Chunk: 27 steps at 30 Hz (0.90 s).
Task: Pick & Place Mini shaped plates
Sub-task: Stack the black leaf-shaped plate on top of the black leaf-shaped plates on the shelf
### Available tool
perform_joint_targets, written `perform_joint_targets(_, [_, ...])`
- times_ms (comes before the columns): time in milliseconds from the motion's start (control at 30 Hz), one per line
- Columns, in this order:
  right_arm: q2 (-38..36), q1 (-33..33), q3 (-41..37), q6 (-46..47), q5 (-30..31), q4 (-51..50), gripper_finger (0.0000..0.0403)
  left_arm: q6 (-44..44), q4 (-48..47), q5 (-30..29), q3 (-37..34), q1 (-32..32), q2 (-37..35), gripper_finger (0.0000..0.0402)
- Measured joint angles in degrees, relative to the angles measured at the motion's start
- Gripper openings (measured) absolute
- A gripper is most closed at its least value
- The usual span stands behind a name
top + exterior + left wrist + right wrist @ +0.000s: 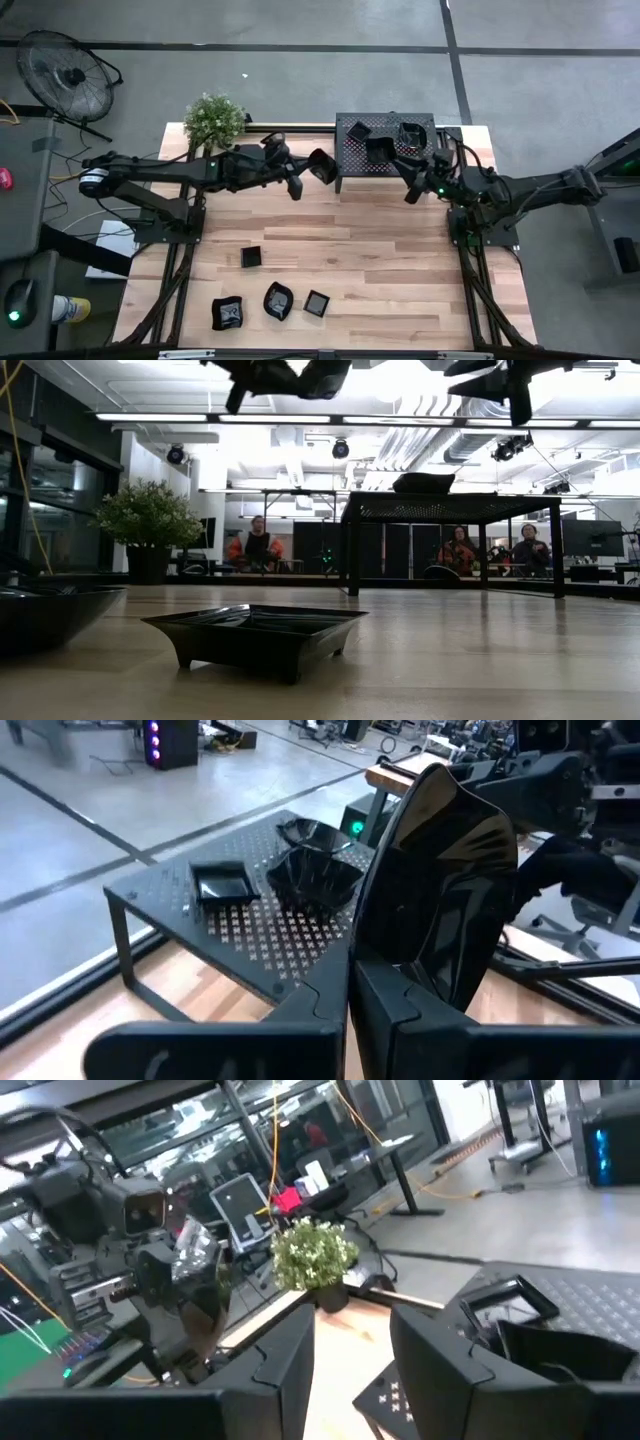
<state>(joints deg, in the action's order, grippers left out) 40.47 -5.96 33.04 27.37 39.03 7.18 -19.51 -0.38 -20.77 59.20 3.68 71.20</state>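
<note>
Near edge of the table: four mini shaped plates wait on the wood — a wavy dish (pixel 228 313), a rounded dish (pixel 278 301) and a small square plate (pixel 317 303) in a loose row, with another square plate (pixel 251 257) set back toward the middle. They look like the stock not yet moved.
Left gripper (pixel 308 172): raised near the far edge, just beside the rack's left end, jaws clamped on a glossy plate (pixel 440 880) held on edge, probably so it can be carried over the rack.
Right gripper (pixel 413 180): at the rack's near right side, jaws partly open with nothing between them, judged to be waiting.
Perforated rack (pixel 350 160): at the far edge, holding three plates on top; seemingly the drop-off spot.
Potted plant (pixel 214 120): far left corner.
</note>
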Motion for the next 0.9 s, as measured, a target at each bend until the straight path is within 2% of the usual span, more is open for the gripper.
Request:
perform_joint_targets(167, [4.1,0.0,0.0,-1.9,0.3,4.4,0.0128,5.6,-0.4,-1.6,4.7,0.0,3.9,0.0000])
perform_joint_targets(267, [6.5,0.0,0.9,-2.5,2.4,5.1,0.0128,7.3,-1.2,-5.5,7.6,0.0,6.5,0.0000])
perform_joint_targets(533, [14.2,0.0,9.9,-19.0,7.0,5.1,0.0128,15.5,-2.6,-15.8,15.8,0.0,13.3,0.0000])
perform_joint_targets(667, [17.7,0.1,14.2,-24.2,8.8,3.7,0.0128,20.1,-3.2,-20.2,17.8,0.0,16.0,0.0000])
perform_joint_targets(900, [24.1,1.9,19.8,-24.3,8.5,0.9,0.0129,23.2,-2.7,-21.5,18.6,0.0,16.8,0.0000])
